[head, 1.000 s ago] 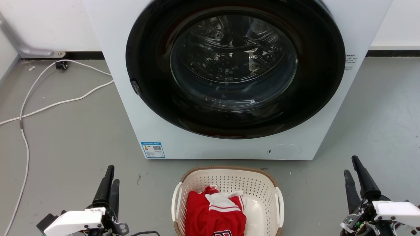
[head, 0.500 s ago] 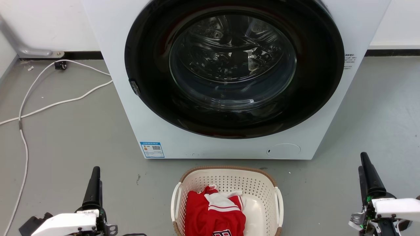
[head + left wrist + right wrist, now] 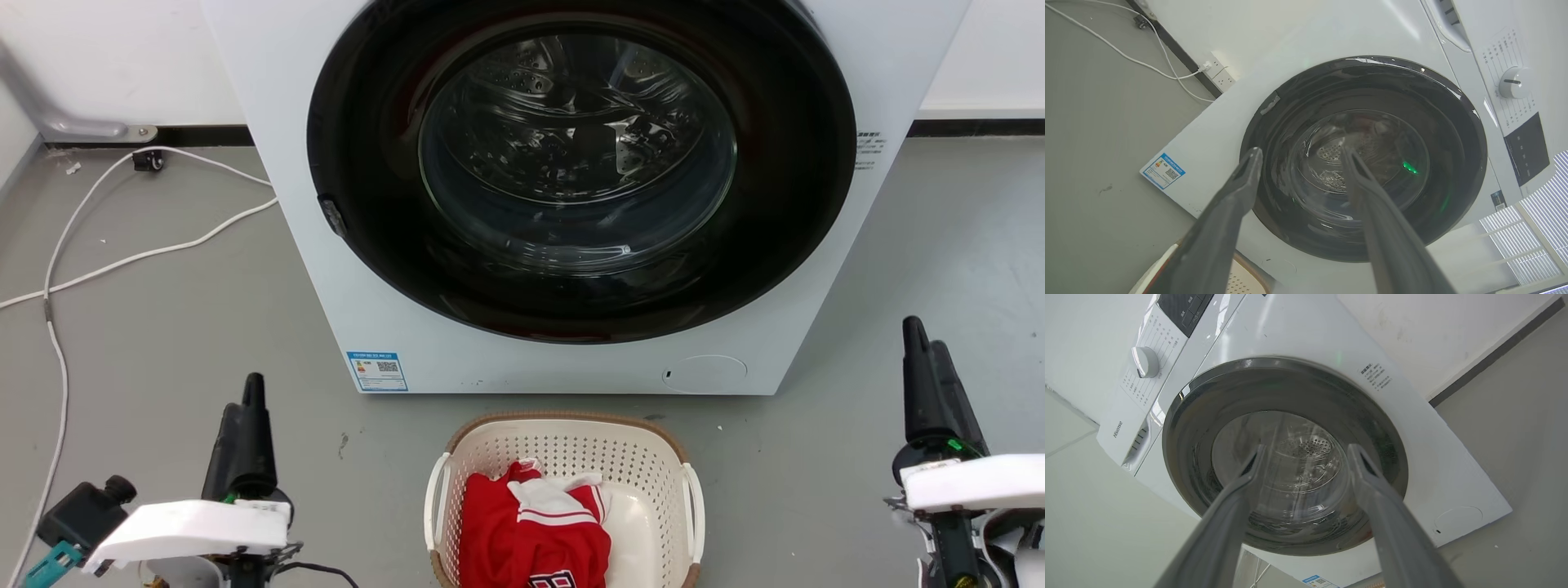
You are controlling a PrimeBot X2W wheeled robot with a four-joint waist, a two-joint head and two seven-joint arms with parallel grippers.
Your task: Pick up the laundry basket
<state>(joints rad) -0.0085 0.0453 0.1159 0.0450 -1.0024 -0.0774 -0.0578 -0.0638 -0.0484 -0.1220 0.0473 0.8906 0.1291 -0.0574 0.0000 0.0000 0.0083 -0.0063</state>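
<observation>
Floor is grey, white cable left of the washer, basket just before it; left gripper and right gripper both spread, empty.

My right gripper has its two long dark grey fingers spread wide apart, with nothing between them. Past them I see a big white metal washing machine, tilted in my view. Its round dark door with a glass window is closed. Shiny metal with little holes shows through the glass. A small round white knob sits at the upper left. Smooth grey floor lies at the right.
</observation>
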